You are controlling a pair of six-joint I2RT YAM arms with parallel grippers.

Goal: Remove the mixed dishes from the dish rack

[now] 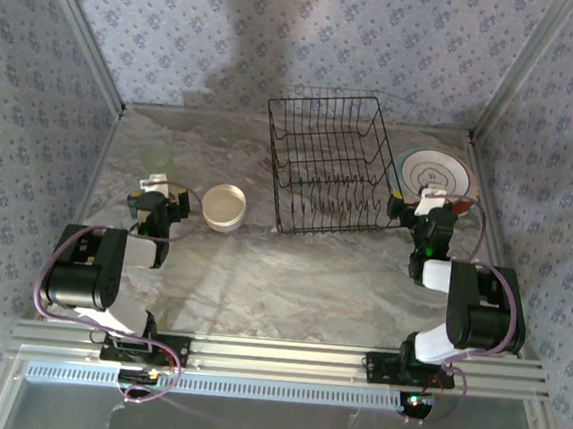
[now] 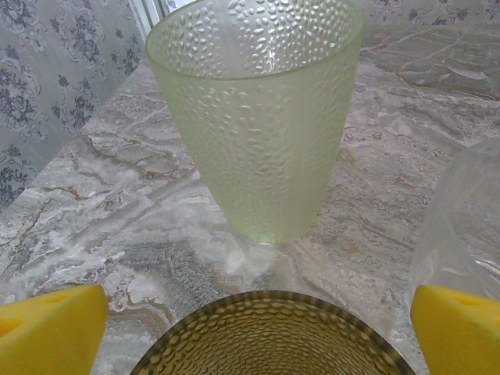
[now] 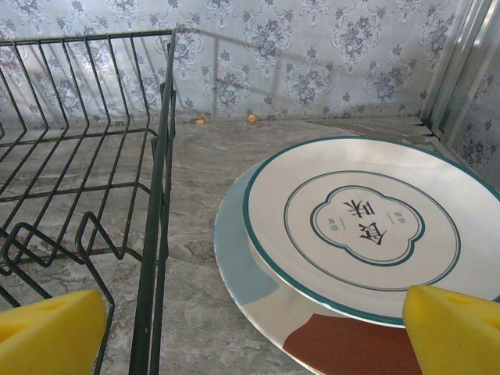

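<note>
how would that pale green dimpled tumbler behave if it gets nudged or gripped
The pale green tumbler stands upright and tapers to a narrow base, so a push near its rim would probably tip it. It looks like rigid translucent glass or plastic: stiff, possibly breakable. Its dimpled wall may grip better than smooth glass.

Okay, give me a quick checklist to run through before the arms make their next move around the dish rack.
1. Dish rack emptied: ok, top view shows no dishes between its prongs.
2. Left claw open: ok, jaws wide either side of the olive cup rim; contact cannot tell.
3. Left claw's way forward: not ok, green tumbler stands upright ahead.
4. Right claw open and empty: ok.
5. Plates clear of the rack: ok, stacked beside it with bare table between.
6. Cream bowl: ok, upright, apart from the rack.
</note>
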